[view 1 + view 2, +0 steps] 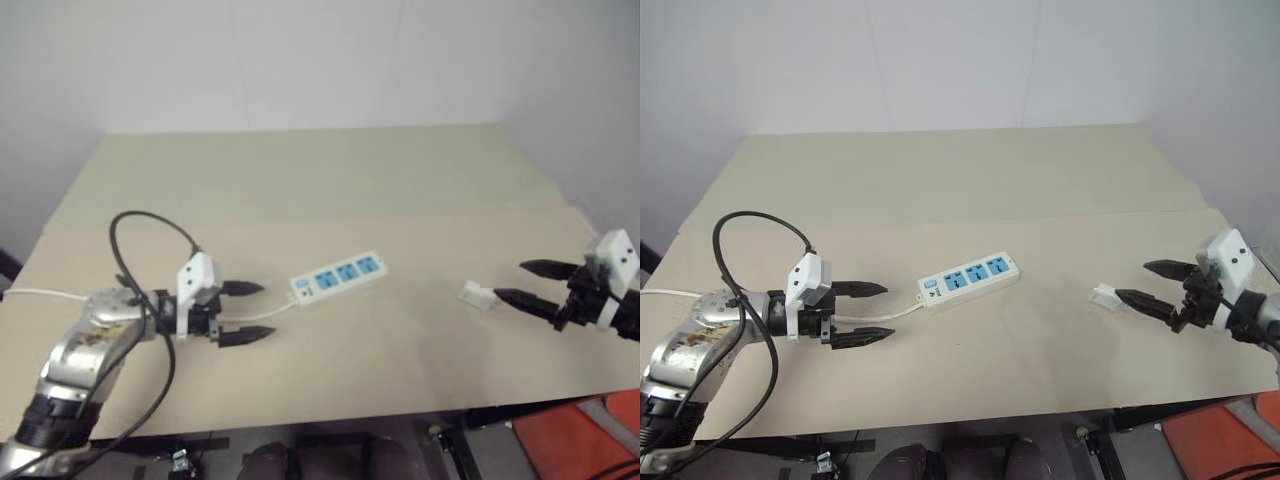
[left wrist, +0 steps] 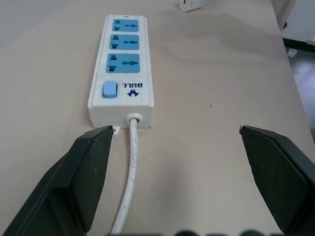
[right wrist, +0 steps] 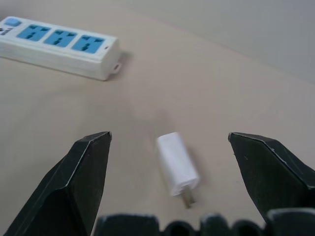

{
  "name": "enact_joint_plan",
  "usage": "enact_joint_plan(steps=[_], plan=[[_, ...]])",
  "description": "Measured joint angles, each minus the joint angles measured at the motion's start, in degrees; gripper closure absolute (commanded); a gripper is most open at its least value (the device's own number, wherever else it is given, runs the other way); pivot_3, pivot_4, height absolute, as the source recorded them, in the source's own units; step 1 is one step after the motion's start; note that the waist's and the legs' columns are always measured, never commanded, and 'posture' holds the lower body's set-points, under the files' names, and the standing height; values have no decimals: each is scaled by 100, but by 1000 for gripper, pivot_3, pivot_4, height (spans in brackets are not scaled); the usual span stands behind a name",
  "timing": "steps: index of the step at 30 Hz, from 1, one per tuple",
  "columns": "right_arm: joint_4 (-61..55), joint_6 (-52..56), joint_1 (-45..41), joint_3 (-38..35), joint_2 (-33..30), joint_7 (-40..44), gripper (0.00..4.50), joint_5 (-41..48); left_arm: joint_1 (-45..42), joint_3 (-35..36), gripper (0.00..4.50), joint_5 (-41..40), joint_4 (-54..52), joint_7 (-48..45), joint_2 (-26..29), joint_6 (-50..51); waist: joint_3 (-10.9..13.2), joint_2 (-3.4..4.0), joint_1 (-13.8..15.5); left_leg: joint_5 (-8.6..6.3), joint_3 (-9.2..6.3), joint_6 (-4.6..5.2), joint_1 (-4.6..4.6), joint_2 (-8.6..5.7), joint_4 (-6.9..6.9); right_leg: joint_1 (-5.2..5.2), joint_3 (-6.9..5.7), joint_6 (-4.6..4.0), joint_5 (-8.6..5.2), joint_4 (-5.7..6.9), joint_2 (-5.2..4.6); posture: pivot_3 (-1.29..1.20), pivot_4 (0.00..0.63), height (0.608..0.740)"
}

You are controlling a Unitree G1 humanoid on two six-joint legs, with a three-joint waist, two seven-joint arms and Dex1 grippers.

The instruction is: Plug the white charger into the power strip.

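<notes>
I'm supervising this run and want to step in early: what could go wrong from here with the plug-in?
The white charger lies on its side ahead of and below the open right gripper fingers, so a poor pinch could tip or skew it. The power strip lies loose on the table, unheld by the open left gripper, and might slide when pushed. The cord runs under that gripper and could snag.

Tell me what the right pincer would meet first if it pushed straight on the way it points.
Most likely the white charger: it lies on the table just ahead of the open right pincer, between its fingers' lines. The power strip lies well beyond.
</notes>
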Motion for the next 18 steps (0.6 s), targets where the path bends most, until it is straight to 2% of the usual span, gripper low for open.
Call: enact_joint_plan(steps=[6,12,16,18], plan=[[-524,79,333,-139,-6,57,0,164,-241,-190,28,152,252,-72,-72,-186,0,0,41,0,2,0,4,-2,7,2,1,-1,0,-3,0,0,150,740],[-1072,420,81,-147,-178,225,0,650,-859,-347,28,378,849,-359,-146,-576,0,-1,55,-1,1,1,2,1,10,-1,1,-9,0,-3,2,0,150,740],[-1135,423,-3,-147,-230,263,0,664,-1100,-351,28,573,1321,-521,-123,-908,1,-1,71,-5,1,8,-4,-3,10,-1,-1,-7,1,-1,1,0,150,740],[-1134,422,-76,-135,-227,154,0,653,-1263,-423,28,796,1631,-450,-323,-1188,1,-2,84,-5,1,8,-5,-6,13,0,-3,-7,1,-2,1,0,150,740]])
